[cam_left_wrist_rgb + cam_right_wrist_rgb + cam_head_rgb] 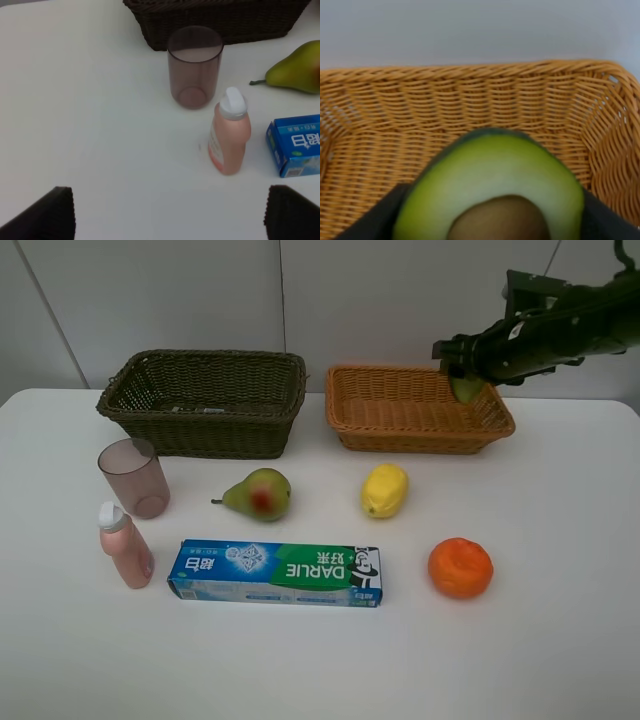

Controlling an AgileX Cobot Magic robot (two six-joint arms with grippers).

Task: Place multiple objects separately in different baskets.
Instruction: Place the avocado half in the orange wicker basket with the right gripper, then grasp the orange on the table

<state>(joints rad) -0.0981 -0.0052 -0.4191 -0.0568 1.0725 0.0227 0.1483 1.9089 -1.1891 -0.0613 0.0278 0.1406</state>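
My right gripper (pixel 466 380) is shut on the halved avocado (pixel 492 190) and holds it just above the right part of the light orange-tan basket (pixel 400 425). The dark brown-green basket (pixel 205 405) stands to its left. On the table lie the pear (pixel 258 494), lemon (pixel 385 490), orange (pixel 460 568) and DARLIE toothpaste box (pixel 275 573). The mauve cup (pixel 134 476) and pink bottle (pixel 124 544) stand at the left. My left gripper (pixel 170 215) is open, high over the table short of the pink bottle (pixel 229 132) and cup (pixel 194 66). The dark green bottle is out of view.
The orange-tan basket's woven floor (pixel 395 145) shows bare under the avocado. The white table (pixel 560 640) runs back to a grey wall behind the baskets. The right arm (pixel 560 330) reaches in from the upper right.
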